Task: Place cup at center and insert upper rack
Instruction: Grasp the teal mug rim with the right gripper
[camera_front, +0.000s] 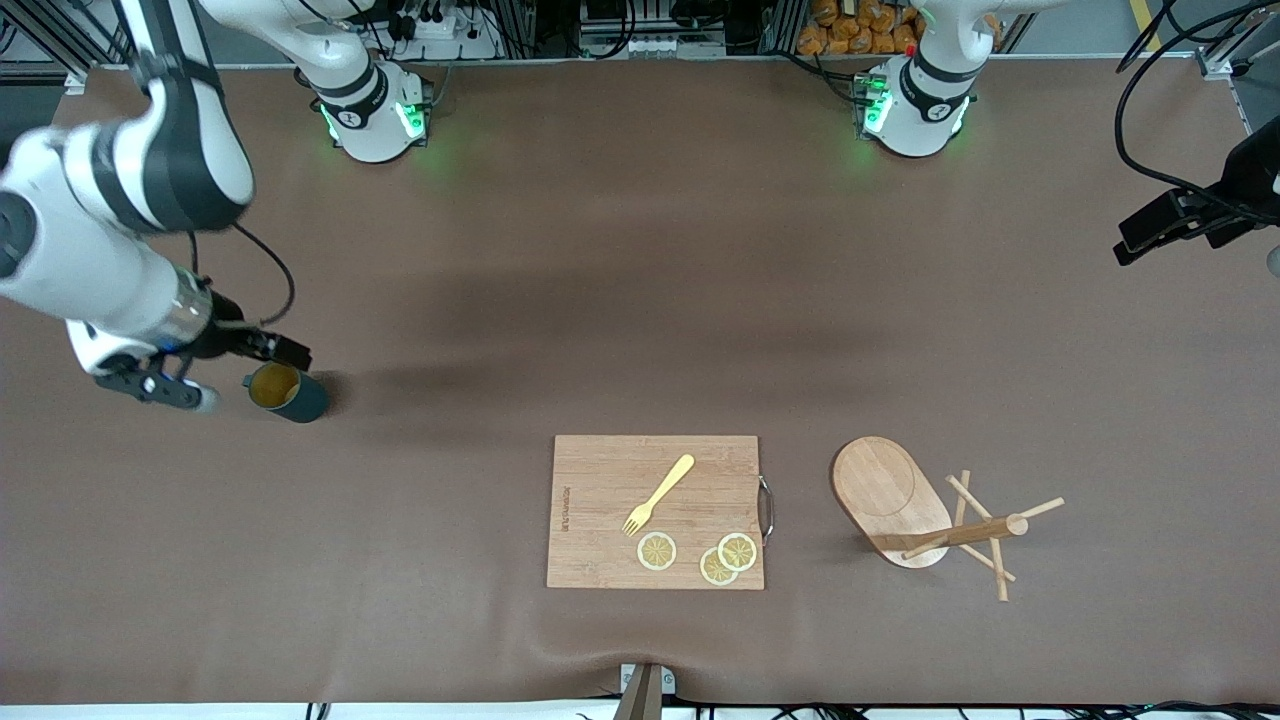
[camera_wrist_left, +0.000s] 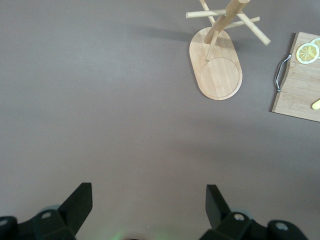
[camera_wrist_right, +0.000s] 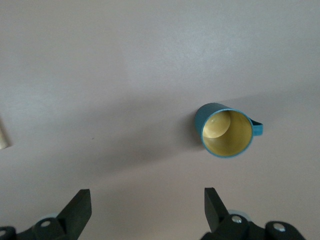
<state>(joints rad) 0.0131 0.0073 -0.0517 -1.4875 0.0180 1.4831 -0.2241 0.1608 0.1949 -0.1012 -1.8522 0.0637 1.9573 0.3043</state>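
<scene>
The cup (camera_front: 288, 392) is dark teal with a yellow inside and stands upright on the table toward the right arm's end. It also shows in the right wrist view (camera_wrist_right: 226, 132), handle pointing to the right of the picture. My right gripper (camera_front: 176, 390) hangs open and empty above the table just beside the cup, not touching it (camera_wrist_right: 147, 197). The upper rack (camera_front: 888, 492), a wooden mug tree with an oval base, stands toward the left arm's end; it also shows in the left wrist view (camera_wrist_left: 217, 70). My left gripper (camera_wrist_left: 149, 192) is open and empty, high over the table's left-arm end.
A rectangular wooden cutting board (camera_front: 600, 470) with a metal handle lies between cup and rack, near the front camera's edge. On it lie a yellow fork (camera_front: 660, 493) and three lemon slices (camera_front: 657, 551). The board's edge shows in the left wrist view (camera_wrist_left: 300, 85).
</scene>
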